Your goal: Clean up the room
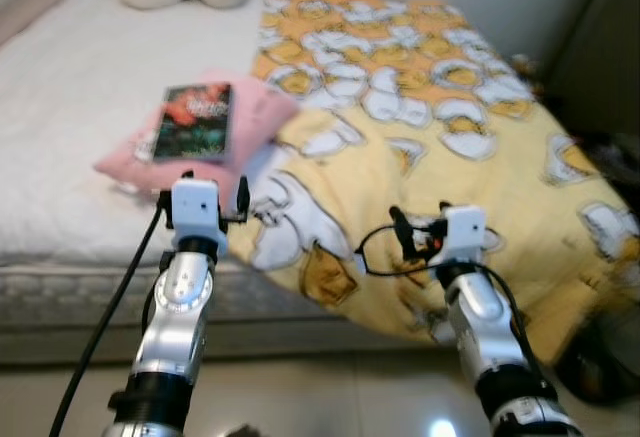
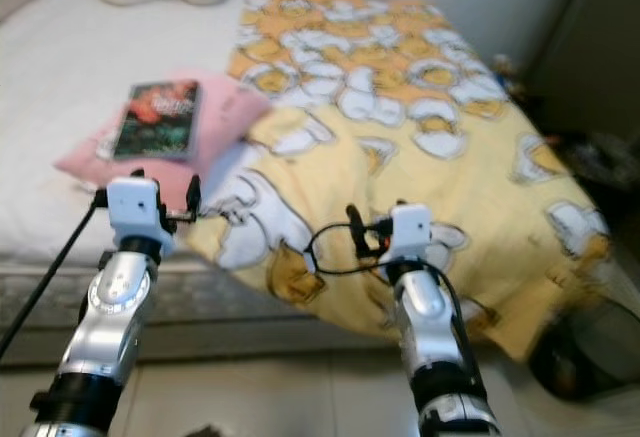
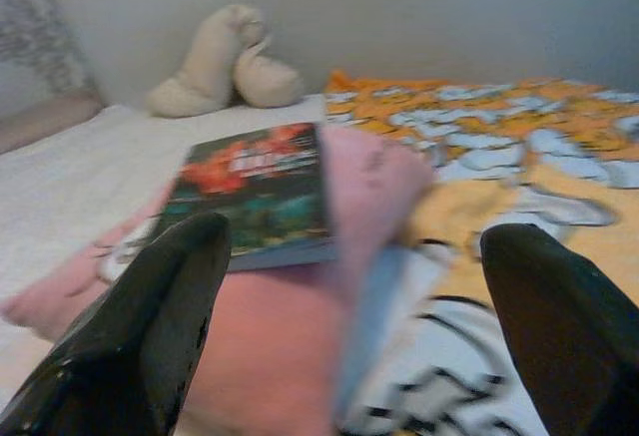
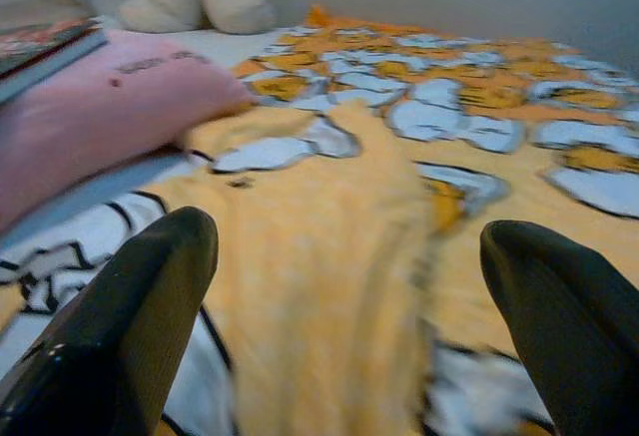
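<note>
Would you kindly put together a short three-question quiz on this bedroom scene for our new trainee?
1. True or false: the book lies on the pink pillow.
2. Which gripper points at the book: A) left gripper B) right gripper?
3. Fill in: both grippers' fingers are ____.

Key: 1 true. 2 A. 3 open. The yellow blanket fills the right gripper's view.

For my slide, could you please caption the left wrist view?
Open left end effector faces a book on a pink pillow.
</note>
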Controlling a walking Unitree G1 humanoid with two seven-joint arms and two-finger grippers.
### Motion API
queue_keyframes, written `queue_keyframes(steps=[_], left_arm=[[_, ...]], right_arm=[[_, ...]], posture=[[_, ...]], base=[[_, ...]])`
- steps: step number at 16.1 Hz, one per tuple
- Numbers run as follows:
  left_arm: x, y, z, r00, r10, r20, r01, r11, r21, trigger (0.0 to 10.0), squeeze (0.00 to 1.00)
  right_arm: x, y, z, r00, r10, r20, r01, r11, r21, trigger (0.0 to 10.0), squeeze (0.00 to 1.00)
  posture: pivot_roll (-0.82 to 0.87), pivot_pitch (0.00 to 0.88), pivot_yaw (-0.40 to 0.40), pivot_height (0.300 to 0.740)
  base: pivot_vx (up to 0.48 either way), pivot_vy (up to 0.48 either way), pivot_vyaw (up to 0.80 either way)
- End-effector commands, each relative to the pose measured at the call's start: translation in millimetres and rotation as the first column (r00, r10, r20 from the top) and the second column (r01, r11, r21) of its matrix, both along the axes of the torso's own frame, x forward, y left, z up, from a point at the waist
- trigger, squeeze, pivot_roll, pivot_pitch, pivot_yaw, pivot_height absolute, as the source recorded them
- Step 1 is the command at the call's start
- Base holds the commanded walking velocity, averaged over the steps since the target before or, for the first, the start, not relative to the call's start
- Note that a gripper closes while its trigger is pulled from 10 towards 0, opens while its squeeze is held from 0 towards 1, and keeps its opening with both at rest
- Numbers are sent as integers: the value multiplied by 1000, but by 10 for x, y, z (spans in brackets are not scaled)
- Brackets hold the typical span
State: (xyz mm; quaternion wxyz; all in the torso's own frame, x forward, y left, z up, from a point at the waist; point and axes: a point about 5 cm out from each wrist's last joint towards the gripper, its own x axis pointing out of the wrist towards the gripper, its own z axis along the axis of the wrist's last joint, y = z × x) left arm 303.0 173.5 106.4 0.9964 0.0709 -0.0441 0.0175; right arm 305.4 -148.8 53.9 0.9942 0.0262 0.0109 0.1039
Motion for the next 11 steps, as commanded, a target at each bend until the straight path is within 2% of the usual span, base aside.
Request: queue_keyframes(steps=[1, 5, 7, 11], left_arm=[[21, 48, 0, 1000, 15, -10, -14, 1000, 14, 10000, 0], [10, 49, -36, 999, 26, -25, -26, 1000, 3, 10000, 0], [16, 50, -45, 999, 30, -31, -30, 1000, -6, 10000, 0], [75, 34, -24, 999, 20, -40, -20, 1000, -2, 10000, 0]], right_arm=[[48, 90, 59, 1000, 22, 16, -22, 1000, 2, 10000, 0], [69, 92, 72, 999, 36, 14, -35, 999, -14, 10000, 0], [86, 89, 94, 999, 36, 22, -36, 999, -21, 10000, 0], [98, 106, 122, 999, 42, 35, -41, 999, -28, 10000, 0]], posture=[[22, 6, -47, 740], [28, 9, -58, 740], [28, 9, -58, 740], [23, 9, -56, 740]], base=[[480, 0, 0], [478, 0, 0], [307, 366, 0], [0, 480, 0]])
